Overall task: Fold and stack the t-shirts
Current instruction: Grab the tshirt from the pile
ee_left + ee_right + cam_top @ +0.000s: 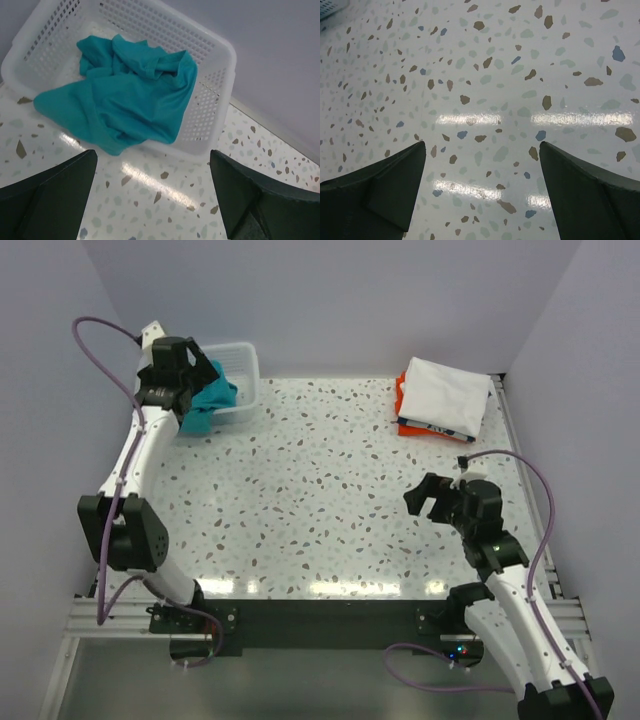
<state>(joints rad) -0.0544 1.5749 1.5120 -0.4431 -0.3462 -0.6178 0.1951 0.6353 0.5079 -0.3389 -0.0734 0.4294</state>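
Note:
A crumpled teal t-shirt (131, 94) lies in the white slatted basket (220, 50) and spills over its near rim onto the table; it also shows in the top view (213, 398). My left gripper (192, 368) hovers just in front of the basket, open and empty, its fingers (55, 192) apart above bare table. A folded stack sits at the far right: a white t-shirt (445, 392) on top, an orange one (401, 403) and a dark-edged one (437, 430) below. My right gripper (432, 497) is open and empty over bare table, its fingers (580, 190) wide apart.
The basket (243, 365) stands at the far left corner against the back wall. Purple cables loop beside both arms. A metal rail runs along the table's right edge (528, 490). The speckled tabletop (320, 490) lies between the arms.

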